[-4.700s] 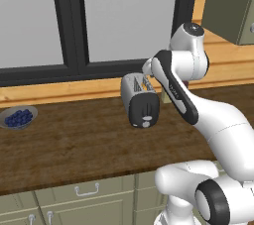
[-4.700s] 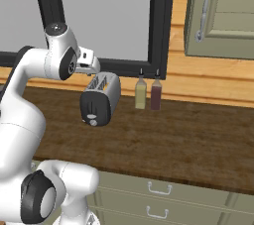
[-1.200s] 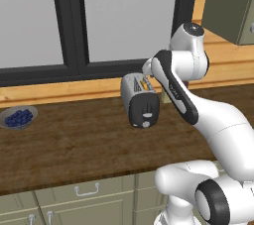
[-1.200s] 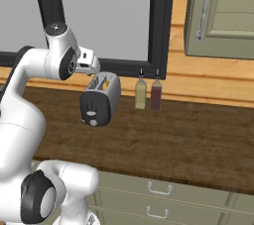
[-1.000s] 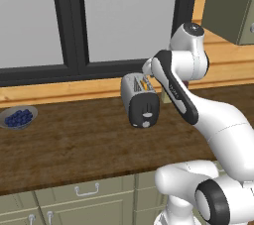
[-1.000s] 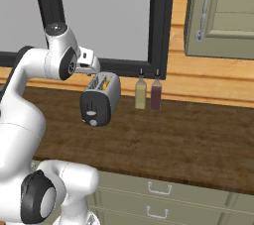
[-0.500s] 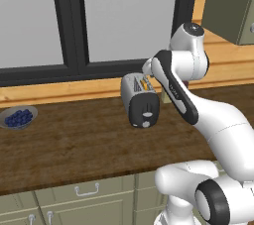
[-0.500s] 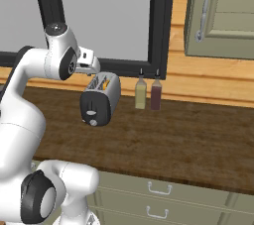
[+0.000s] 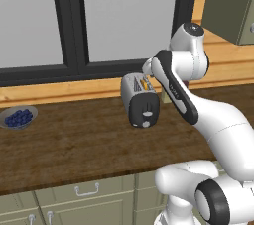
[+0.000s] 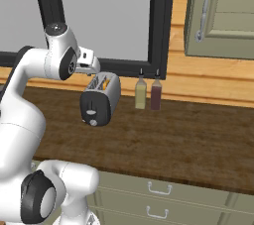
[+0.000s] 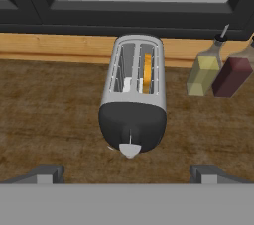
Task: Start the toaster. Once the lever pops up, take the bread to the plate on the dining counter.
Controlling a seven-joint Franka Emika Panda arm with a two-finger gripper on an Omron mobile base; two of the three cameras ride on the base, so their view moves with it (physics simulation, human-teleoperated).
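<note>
The silver-grey toaster (image 9: pixel 141 100) (image 10: pixel 100 99) (image 11: pixel 133 105) stands on the dark wood worktop (image 9: pixel 74 144), its black end face toward me. The bread (image 11: pixel 147 73) (image 9: pixel 144 84) stands in the right slot, with its golden top edge showing. The pale lever (image 11: pixel 130 149) sticks out low on the end face. My gripper (image 11: pixel 127 174) hovers above the toaster's near end, open, with nothing between its fingertips (image 11: pixel 47 173). The plate and the dining counter are out of view.
A grey bowl of blueberries (image 9: pixel 18 118) sits at the worktop's far left. Two bottles, yellow (image 10: pixel 141 94) (image 11: pixel 203 75) and dark red (image 10: pixel 156 93) (image 11: pixel 232 76), stand against the wooden ledge right of the toaster. A wall cabinet (image 10: pixel 223 11) hangs at the upper right.
</note>
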